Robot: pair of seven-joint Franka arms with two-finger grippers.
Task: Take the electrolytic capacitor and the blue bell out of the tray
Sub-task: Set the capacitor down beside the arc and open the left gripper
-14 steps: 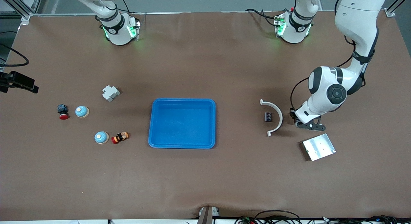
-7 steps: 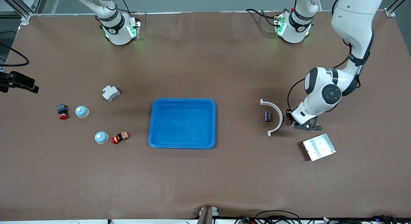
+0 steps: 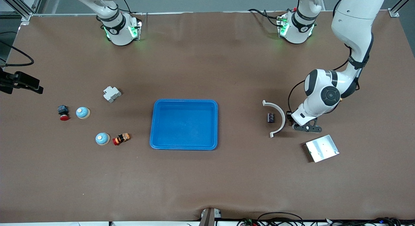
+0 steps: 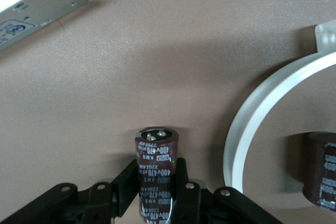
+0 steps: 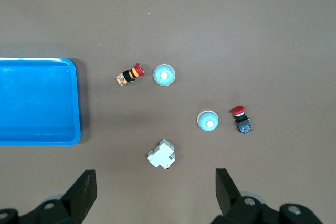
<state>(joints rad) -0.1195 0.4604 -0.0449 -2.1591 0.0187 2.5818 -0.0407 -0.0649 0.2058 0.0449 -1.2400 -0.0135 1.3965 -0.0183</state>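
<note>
Capacitor (image 4: 156,169) in left claw (image 4: 156,182), just beside white arc's (image 4: 262,114) outer edge.

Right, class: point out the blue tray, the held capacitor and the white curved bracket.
blue tray (image 3: 184,103): front view, rim nearest the bases.
held capacitor (image 4: 155,153): left wrist view, printed side.
white curved bracket (image 3: 280,113): front view, arc's middle.

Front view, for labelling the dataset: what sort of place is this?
Probably a robotics lab bench: two arms bolted to a paper-covered table, aluminium framing, and sorting props such as bells and a blue tray.
</note>
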